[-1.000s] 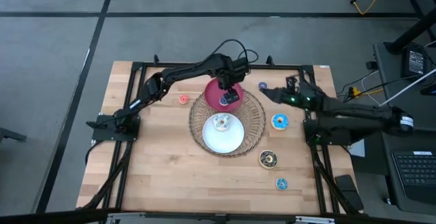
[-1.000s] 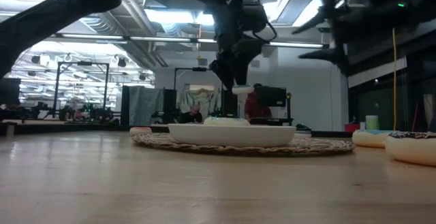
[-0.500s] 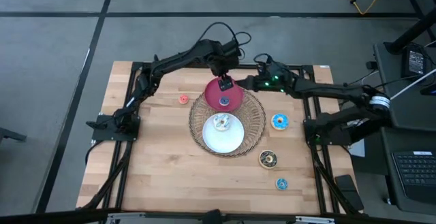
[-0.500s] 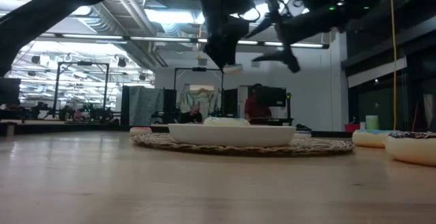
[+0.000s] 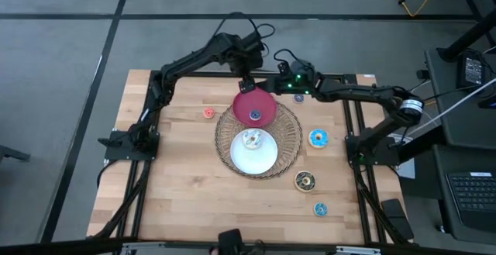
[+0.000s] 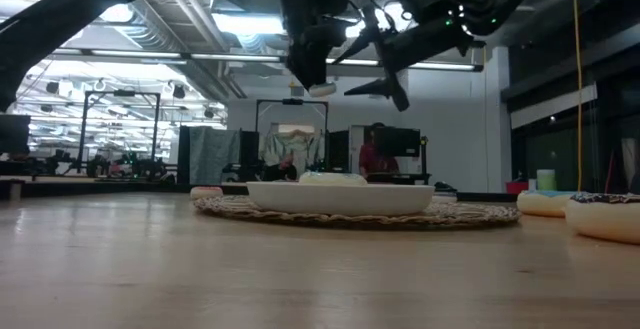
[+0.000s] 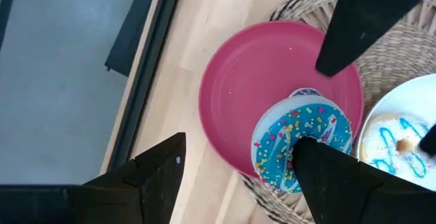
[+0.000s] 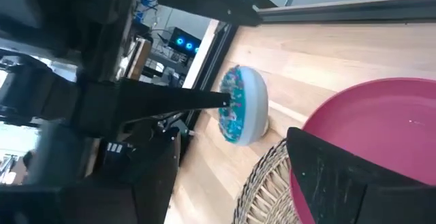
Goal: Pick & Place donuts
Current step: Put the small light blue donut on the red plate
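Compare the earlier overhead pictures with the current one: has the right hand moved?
Yes. The right hand swung left across the table's far edge, reaching the red plate.

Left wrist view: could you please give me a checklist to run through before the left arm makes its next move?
1. Grip: the blue donut seems to hang on one finger of the left gripper, whose jaws are wide apart: not ok.
2. Target: the red plate lies below the donut: ok.
3. Height: the low view shows the donut well above the plates: ok.
4. Neighbour: the right gripper, open, hovers close beside: not ok.
5. Room: a second donut sits on the red plate, rest bare: ok.
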You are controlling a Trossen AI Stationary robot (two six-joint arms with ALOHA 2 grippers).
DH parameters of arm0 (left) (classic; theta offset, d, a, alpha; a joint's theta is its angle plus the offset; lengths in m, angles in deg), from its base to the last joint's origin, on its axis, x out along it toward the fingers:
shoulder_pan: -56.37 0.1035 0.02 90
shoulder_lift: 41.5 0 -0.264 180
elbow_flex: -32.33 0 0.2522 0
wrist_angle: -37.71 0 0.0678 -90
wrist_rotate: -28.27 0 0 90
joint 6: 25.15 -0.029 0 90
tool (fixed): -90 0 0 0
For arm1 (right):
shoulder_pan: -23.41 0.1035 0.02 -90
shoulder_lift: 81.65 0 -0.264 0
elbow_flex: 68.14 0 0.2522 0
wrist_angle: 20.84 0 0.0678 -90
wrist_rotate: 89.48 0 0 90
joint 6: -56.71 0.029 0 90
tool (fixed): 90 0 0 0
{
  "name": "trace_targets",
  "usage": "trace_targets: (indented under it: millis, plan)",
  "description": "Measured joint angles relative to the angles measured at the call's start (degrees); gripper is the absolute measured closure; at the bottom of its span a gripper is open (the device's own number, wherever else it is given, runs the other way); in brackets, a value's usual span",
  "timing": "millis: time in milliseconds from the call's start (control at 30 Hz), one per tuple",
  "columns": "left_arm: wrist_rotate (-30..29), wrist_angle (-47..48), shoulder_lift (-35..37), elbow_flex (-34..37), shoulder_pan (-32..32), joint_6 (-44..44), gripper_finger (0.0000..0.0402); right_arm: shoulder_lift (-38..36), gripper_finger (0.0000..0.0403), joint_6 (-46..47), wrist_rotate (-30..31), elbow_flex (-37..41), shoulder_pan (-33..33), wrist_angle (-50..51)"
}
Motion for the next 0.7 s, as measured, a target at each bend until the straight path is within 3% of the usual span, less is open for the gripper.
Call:
trace_targets:
  millis: [133,500,700]
  plan:
    - [2.8,1.6,0.0,0.1,0.4,-0.6,0.0143,2.4,0.0132,0.5,-0.2,-1.3,0.0,-2.7]
    - [2.5,1.4,0.1,0.5,0.4,-0.7,0.0143,3.3,0.0133,0.3,-0.5,-1.9,0.0,-2.8]
    - [2.4,1.2,0.1,0.5,0.1,-0.7,0.0143,3.6,0.0167,0.1,-0.7,-1.9,0.0,-2.7]
